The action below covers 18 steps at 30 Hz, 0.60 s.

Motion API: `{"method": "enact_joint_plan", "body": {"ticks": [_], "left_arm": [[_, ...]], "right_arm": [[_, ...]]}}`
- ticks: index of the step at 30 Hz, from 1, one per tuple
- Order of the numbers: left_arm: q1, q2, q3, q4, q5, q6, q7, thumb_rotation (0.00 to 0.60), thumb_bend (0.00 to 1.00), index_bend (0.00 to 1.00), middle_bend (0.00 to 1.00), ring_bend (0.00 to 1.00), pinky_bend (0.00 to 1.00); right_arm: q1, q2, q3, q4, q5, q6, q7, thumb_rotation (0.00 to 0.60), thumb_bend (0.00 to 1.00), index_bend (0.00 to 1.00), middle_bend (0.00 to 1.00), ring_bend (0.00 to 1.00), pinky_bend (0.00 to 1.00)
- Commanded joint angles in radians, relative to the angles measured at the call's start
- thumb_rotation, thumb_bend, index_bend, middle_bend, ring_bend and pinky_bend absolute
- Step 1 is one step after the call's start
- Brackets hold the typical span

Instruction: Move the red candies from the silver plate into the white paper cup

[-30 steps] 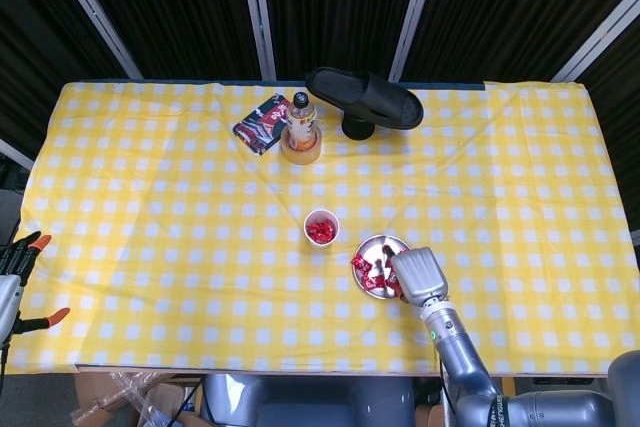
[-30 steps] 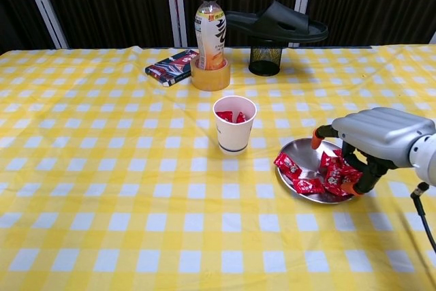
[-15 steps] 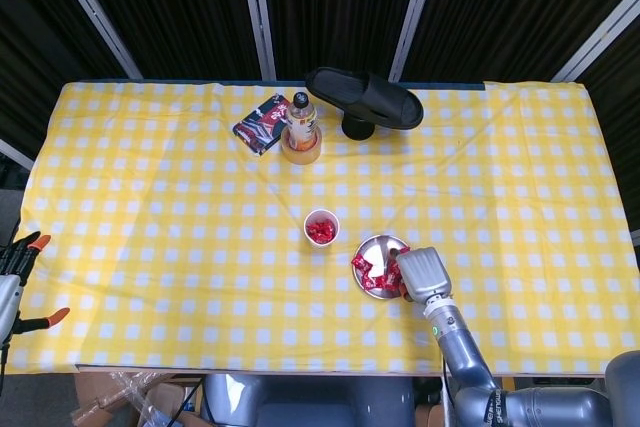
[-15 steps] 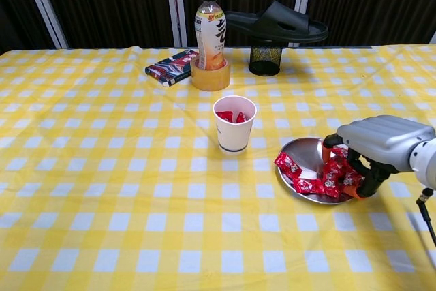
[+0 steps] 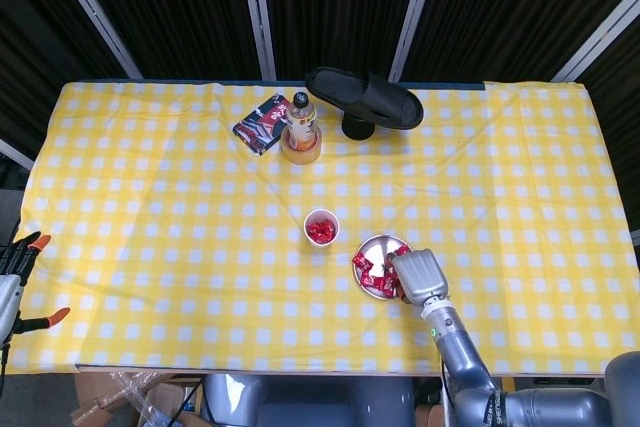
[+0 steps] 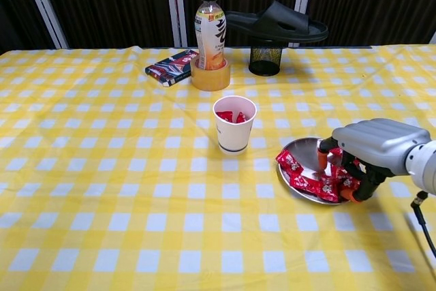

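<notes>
Your right hand [image 6: 371, 151] is lowered over the right side of the silver plate [image 6: 300, 152], its orange-tipped fingers [image 6: 321, 162] curled down among the red candies [image 6: 310, 183] heaped there. The fingertips touch the wrappers, but you cannot tell from either view whether a candy is actually pinched between them. Seen from the head view, the same hand [image 5: 417, 276] covers the plate's right edge while the candies [image 5: 368, 267] spread across the left and middle of the plate [image 5: 378, 245].

The white paper cup [image 6: 234, 124] stands upright just to the left of the plate and a little farther from you, apart from it, with a few red candies already inside.

Your left hand [image 5: 18, 282] sits off the table at the far left edge of the head view, fingers spread and holding nothing.

At the back of the yellow checked tablecloth [image 6: 102, 168] stand a drink bottle [image 6: 210, 28], a dark packet [image 6: 172, 67], and a black slipper [image 6: 276, 22] resting on a black mesh cup [image 6: 264, 60]
</notes>
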Motion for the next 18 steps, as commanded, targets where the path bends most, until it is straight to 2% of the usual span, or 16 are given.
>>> {"method": "enact_joint_plan", "body": {"ticks": [1,7,11,18], "left_arm": [[0.0,0.0,0.0,0.0,0.0,0.0,-0.001,0.6,0.03,0.0,0.0,0.0,0.0],[0.002,0.001,0.001,0.001,0.004,0.003,-0.006,0.6,0.03,0.0,0.0,0.0,0.0],[0.002,0.002,0.002,0.002,0.008,0.003,-0.008,0.6,0.03,0.0,0.0,0.0,0.0],[0.002,0.001,0.003,0.003,0.011,0.005,-0.008,0.6,0.03,0.0,0.0,0.0,0.0]], "right_arm": [[-0.001,-0.002,0.002,-0.001,-0.008,0.003,0.002,0.6,0.34,0.36,0.82,0.92,0.98],[-0.002,-0.009,0.004,0.016,-0.003,0.001,0.0,0.6,0.38,0.43,0.82,0.92,0.98],[-0.004,-0.012,0.002,0.022,-0.002,-0.001,-0.002,0.6,0.43,0.45,0.82,0.92,0.98],[-0.006,-0.009,0.006,0.019,-0.004,0.0,-0.002,0.6,0.44,0.46,0.82,0.92,0.98]]}}
